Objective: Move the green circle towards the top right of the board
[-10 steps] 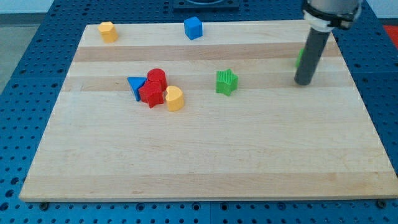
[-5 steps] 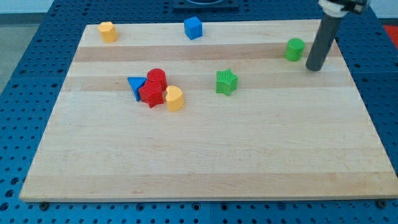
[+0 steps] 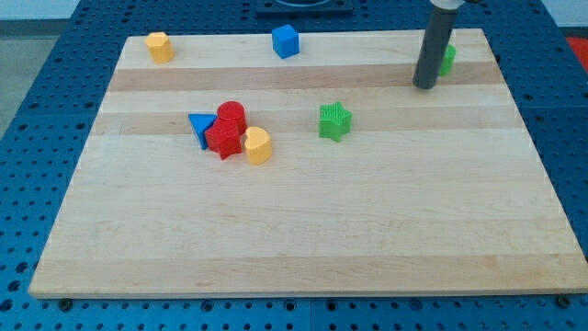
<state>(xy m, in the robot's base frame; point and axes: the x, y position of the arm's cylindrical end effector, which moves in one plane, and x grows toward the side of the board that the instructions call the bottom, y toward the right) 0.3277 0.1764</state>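
Note:
The green circle sits near the board's top right, mostly hidden behind my rod; only its right edge shows. My tip rests on the board just left of and below the green circle, touching or nearly touching it. A green star lies near the board's middle, well to the left of and below the tip.
A blue cube and a yellow block sit along the top edge. A cluster at left of middle holds a blue triangle, a red cylinder, a red star and a yellow block.
My tip swung from the green circle's right side around to its lower left. The green circle has shifted a little right and up.

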